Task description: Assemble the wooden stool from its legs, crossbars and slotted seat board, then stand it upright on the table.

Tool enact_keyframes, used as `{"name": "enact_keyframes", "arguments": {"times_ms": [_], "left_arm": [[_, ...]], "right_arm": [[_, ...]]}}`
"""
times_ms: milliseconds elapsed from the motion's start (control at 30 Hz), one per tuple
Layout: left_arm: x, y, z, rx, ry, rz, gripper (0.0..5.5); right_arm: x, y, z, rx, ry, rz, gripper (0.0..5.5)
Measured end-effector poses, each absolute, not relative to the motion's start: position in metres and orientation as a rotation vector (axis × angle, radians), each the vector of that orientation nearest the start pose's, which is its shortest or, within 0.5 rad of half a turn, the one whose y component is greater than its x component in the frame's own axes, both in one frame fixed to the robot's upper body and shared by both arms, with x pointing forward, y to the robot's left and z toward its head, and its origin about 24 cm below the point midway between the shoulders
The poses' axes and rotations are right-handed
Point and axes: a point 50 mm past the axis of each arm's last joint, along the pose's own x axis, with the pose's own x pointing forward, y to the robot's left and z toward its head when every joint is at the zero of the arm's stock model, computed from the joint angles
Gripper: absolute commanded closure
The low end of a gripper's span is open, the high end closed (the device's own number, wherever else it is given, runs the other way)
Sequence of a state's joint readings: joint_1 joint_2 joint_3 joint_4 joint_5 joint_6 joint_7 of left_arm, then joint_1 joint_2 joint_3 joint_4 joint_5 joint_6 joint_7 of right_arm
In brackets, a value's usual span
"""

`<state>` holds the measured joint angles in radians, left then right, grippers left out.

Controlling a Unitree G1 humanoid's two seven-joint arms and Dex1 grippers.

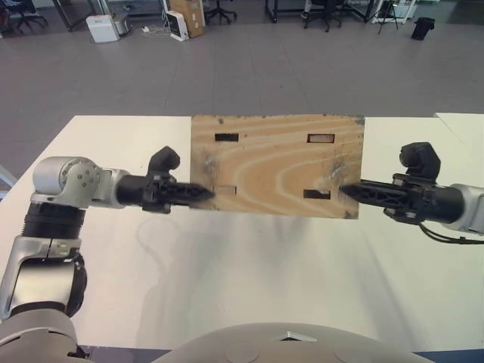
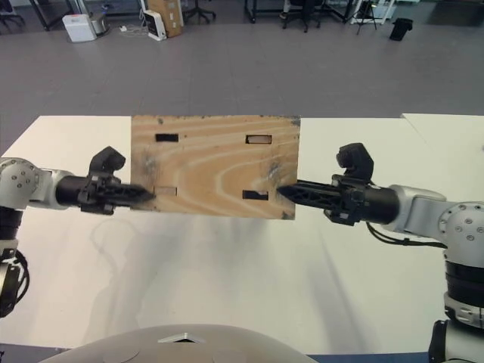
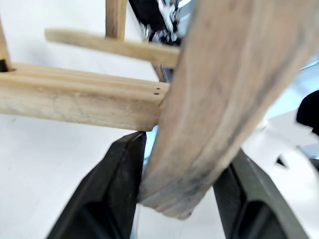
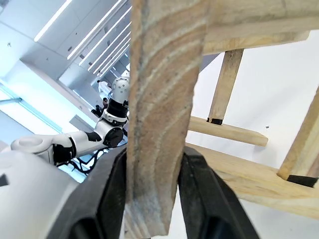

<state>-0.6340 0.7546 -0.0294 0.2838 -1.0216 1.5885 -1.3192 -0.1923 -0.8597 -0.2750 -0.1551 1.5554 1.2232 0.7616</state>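
Observation:
The slotted seat board [image 1: 276, 162] of the stool is held tilted above the white table [image 1: 249, 280], its top face with several dark slots turned up toward the head camera. My left gripper [image 1: 204, 194] is shut on the board's left edge and my right gripper [image 1: 348, 190] is shut on its right edge. In the left wrist view both black fingers [image 3: 112, 184] clamp the board's edge [image 3: 209, 114], with a leg [image 3: 75, 99] and a crossbar [image 3: 109, 45] joined beneath. The right wrist view shows the board edge [image 4: 159, 114] between its fingers [image 4: 107, 194], and legs and a crossbar [image 4: 227, 130] below.
The table stretches wide around and in front of the stool. A second white table corner [image 1: 463, 121] lies at the far right. Beyond the table is grey floor with chairs, desks and boxes [image 1: 185, 19] far back.

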Motion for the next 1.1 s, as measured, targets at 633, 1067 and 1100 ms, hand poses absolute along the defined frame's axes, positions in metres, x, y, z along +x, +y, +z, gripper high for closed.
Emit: {"name": "enact_keyframes", "arguments": {"times_ms": [633,1067,1100], "left_arm": [[0.350,0.155,0.152,-1.355,0.672,-0.932,3.97],[0.332,0.165,0.167,-1.107,0.654,-0.899,3.97],[0.327,0.167,0.166,-1.100,0.665,-0.927,3.97]], "right_arm": [[0.316,-0.213,0.163,1.157,0.418,0.384,2.55],[0.305,-0.249,0.103,1.166,0.557,-0.030,1.89],[0.305,-0.251,0.104,1.171,0.549,-0.027,1.89]]}}
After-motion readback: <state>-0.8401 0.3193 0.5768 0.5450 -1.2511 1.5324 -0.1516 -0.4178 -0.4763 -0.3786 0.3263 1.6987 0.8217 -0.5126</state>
